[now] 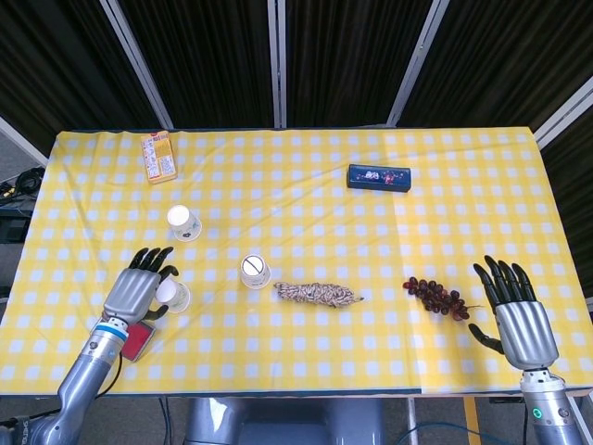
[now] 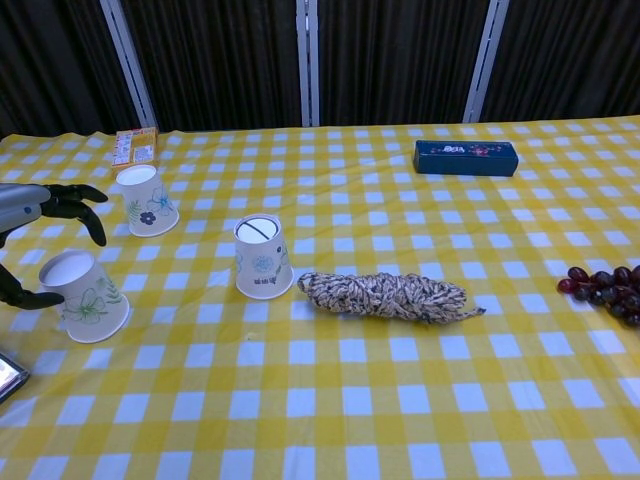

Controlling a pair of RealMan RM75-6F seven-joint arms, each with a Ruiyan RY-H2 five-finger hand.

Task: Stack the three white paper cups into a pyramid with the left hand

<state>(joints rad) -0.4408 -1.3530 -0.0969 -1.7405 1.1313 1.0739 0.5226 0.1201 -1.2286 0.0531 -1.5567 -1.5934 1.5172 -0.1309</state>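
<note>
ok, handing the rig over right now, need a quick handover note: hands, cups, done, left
Left hand: open, fingers spread around the nearest paper cup, no grip visible.
Right hand: open, idle at the table's right edge beside the grapes.
Cups: all three upside down, apart. Far cup, middle cup next to the rope bundle.
Done: nothing stacked.
Left: grasp, set two cups side by side, place the third on top.

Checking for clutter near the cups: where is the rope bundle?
In both views the rope bundle lies near the table's middle, just right of the middle paper cup, with the grapes further right.
</note>
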